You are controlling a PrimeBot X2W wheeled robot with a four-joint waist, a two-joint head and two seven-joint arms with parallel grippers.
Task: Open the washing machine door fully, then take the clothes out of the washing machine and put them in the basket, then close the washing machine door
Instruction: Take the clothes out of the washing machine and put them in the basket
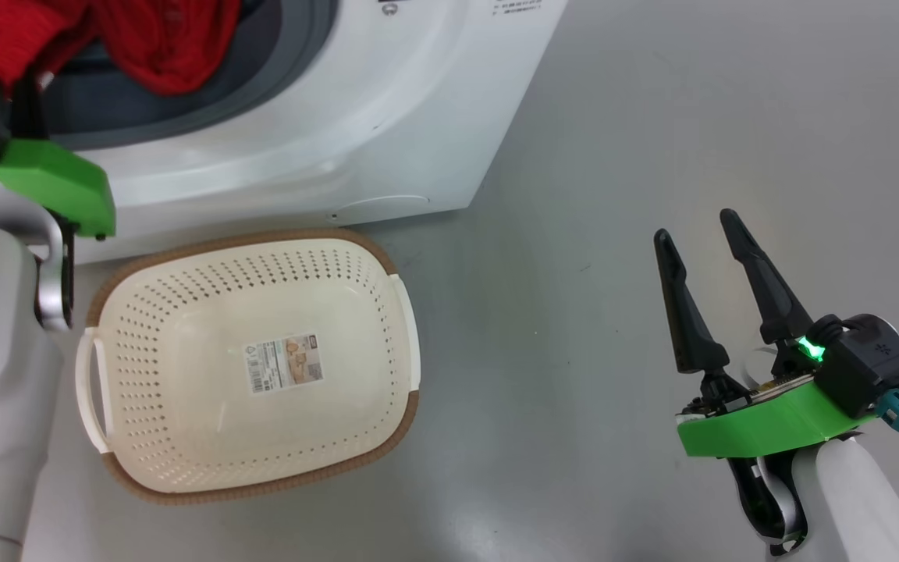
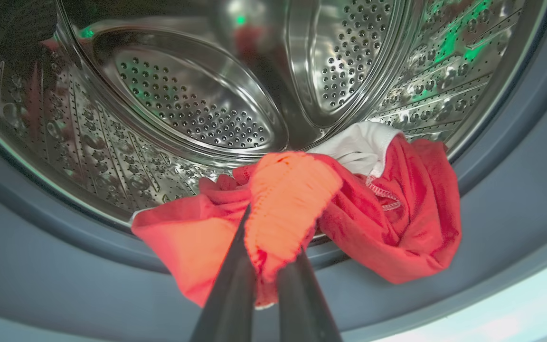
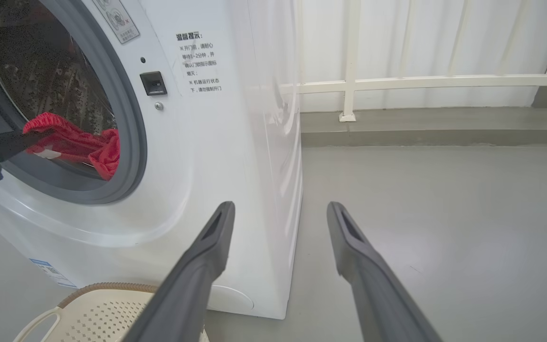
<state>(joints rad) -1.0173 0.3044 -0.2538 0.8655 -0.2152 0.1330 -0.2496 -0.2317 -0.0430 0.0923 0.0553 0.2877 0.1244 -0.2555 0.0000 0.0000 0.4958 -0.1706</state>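
The left gripper (image 2: 269,259) is seen clamped on the clothes (image 2: 397,228): in the left wrist view its two dark fingers (image 2: 228,294) are brought nearly together, and a fold of bright red fabric is pinched between them, so that the fingertips are hidden by the cloth. The rest of the red garment, with a patch of white trim, is draped over the lower lip of the opening, partly on the grey rubber seal (image 2: 41,266) and partly inside the perforated steel drum (image 2: 193,109). In the head view the same red fabric is seen at the mouth of the washing machine (image 1: 356,117), at the top left, above the green bracket of the left wrist.

The right gripper (image 1: 694,225) is held with its fingers well apart and nothing between them; it is placed over the bare grey floor (image 1: 613,156), well to the right of the machine and not touching it.

The basket (image 1: 254,242) is set on the floor just in front of the machine, below the opening. A printed sticker (image 1: 283,363) is seen on its bottom. A white railing (image 3: 397,83) is visible beyond the machine in the right wrist view
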